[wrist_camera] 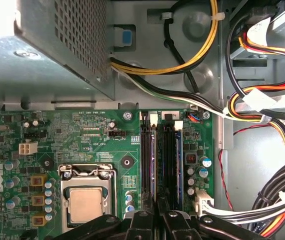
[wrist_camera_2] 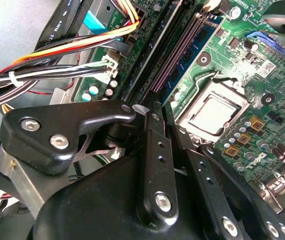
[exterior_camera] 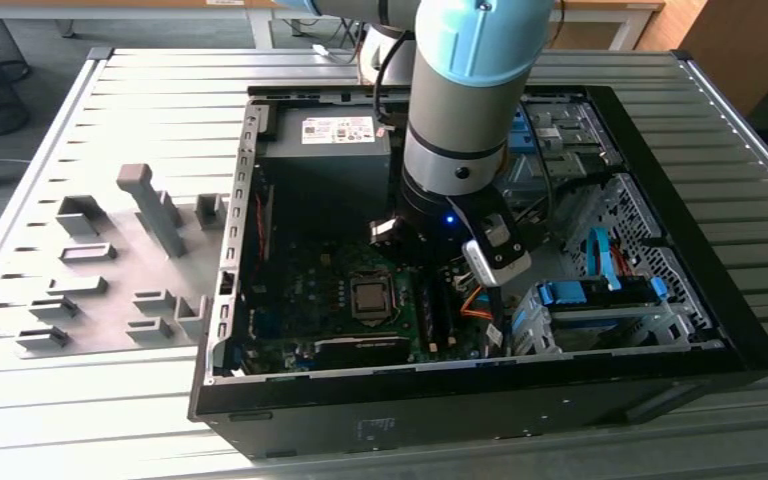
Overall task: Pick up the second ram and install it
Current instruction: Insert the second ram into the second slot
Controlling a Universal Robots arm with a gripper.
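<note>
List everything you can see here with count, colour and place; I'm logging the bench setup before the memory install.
computer case: one, black, open, lying on the table.
table: one, grey, slatted metal.
fixture blocks: several, grey, on the table at the exterior view's left of the case.
motherboard: one, green, inside the case.
processor socket: one, silver, on the motherboard.
memory slots: several, black, beside the socket.
ram sticks: two, dark with black chips, upright in slots.
power supply: one, grey, at the case's far end.
cable bundle: black, yellow, red and orange wires.
drive bays: blue fittings, exterior view's right.
arm: one, grey and light blue, reaching into the case.
gripper: one, black, over the memory slots.
</note>
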